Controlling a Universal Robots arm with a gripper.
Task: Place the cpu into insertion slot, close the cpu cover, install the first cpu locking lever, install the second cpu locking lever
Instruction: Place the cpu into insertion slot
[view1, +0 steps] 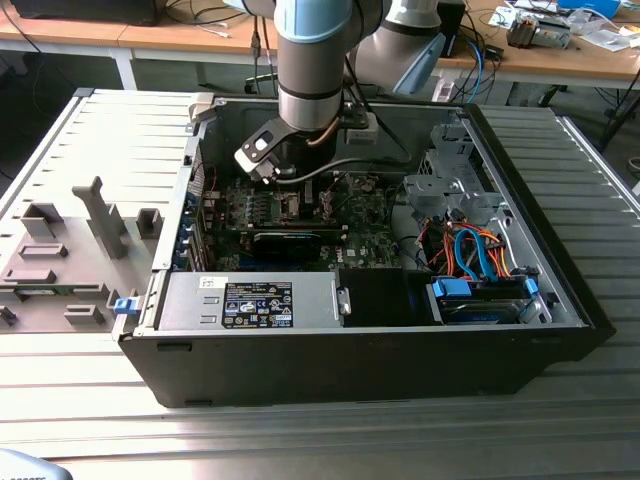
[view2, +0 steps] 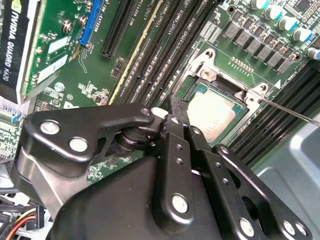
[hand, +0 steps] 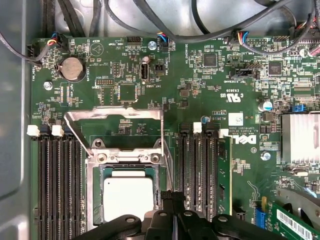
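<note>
- A robotics lab or electronics workshop.
- An open black computer case (view1: 380, 350) lies on a ribbed metal desk (view1: 300, 440), with its green motherboard (view1: 360, 215) exposed.
- A robot arm (view1: 312, 60) reaches into the case.
- Wooden desks (view1: 170, 38) behind carry loose cables (view1: 210, 18) and small hardware (view1: 540, 30).
- A grey fixture plate (view1: 60, 200) with moulded holders sits beside the case.

Wooden desks (view1: 180, 38) behind ribbed metal table (view1: 300, 440)
</note>
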